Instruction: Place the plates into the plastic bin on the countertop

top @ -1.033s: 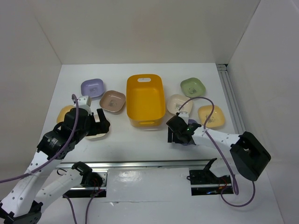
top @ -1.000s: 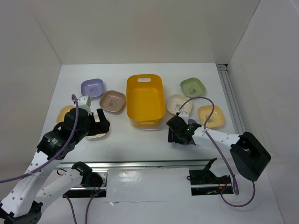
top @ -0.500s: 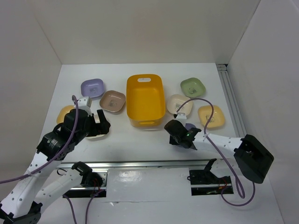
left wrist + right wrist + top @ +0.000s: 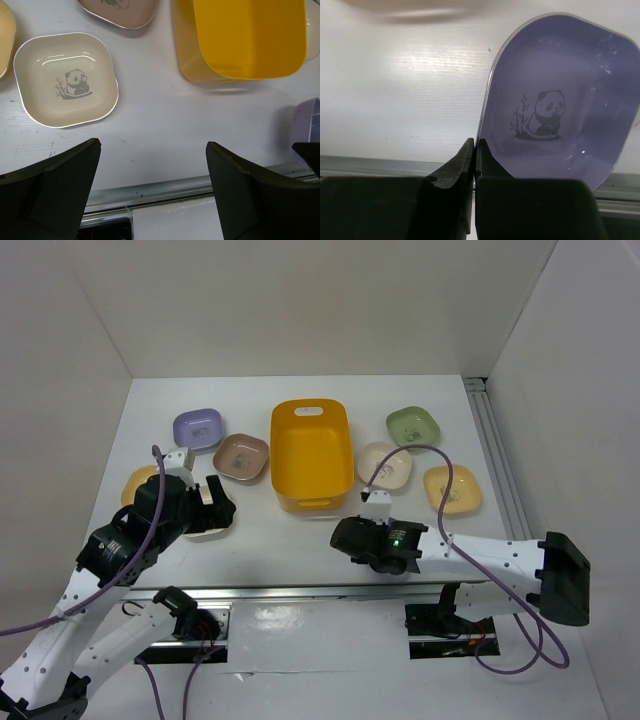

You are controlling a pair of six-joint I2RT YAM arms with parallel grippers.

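My right gripper (image 4: 475, 142) is shut on the rim of a lavender plate (image 4: 555, 100) with a panda print, held tilted above the countertop (image 4: 290, 540). In the top view the right gripper (image 4: 362, 540) sits in front of the yellow-orange plastic bin (image 4: 312, 455) and hides that plate. My left gripper (image 4: 152, 150) is open and hangs just near of a cream plate (image 4: 65, 80). Other plates lie flat: lavender (image 4: 197, 427), brown-pink (image 4: 241, 457), yellow-orange (image 4: 135, 483), green (image 4: 413, 426), cream (image 4: 384, 464), yellow-orange (image 4: 452, 489).
White walls close in the countertop at the back and both sides. A metal rail (image 4: 300, 592) runs along the near edge and another (image 4: 495, 450) along the right side. The bin (image 4: 250, 40) looks empty inside.
My right gripper has shut on the lavender plate and swung it left and nearer, away from the cream plate. The left arm has barely moved.
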